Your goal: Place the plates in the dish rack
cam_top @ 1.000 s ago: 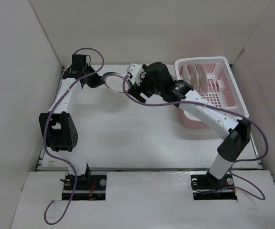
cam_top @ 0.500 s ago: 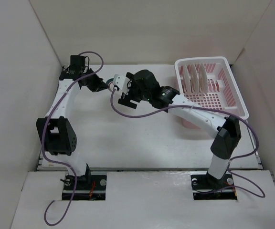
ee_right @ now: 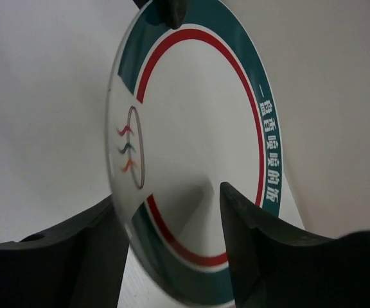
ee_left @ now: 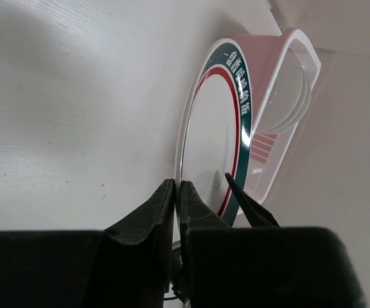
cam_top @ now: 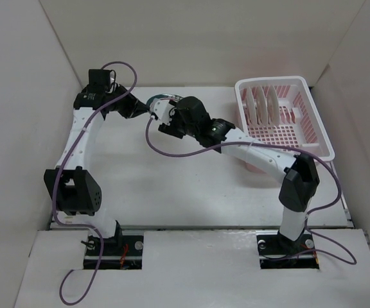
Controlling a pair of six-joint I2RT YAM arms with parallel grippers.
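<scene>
A white plate with a dark green rim band and a red ring (ee_left: pixel 211 141) stands on edge above the table at the back. My left gripper (ee_left: pixel 177 186) is shut on its rim. In the right wrist view the plate (ee_right: pixel 198 147) fills the frame. My right gripper (ee_right: pixel 169 196) is open with one finger on each side of the plate's near edge, apart from its face. In the top view the plate (cam_top: pixel 160 100) sits between my left gripper (cam_top: pixel 140 110) and my right gripper (cam_top: pixel 161 115). The pink dish rack (cam_top: pixel 300 83) stands at the back right with upright white plates (cam_top: pixel 262 102) in it.
White walls close in the table at the left, back and right. The purple cables of both arms hang near the plate (cam_top: pixel 166 144). The rack also shows behind the plate in the left wrist view (ee_left: pixel 281 58).
My right arm has moved slightly left and its open fingers have begun to close on the plate. My left arm has risen a little, still holding the plate.
</scene>
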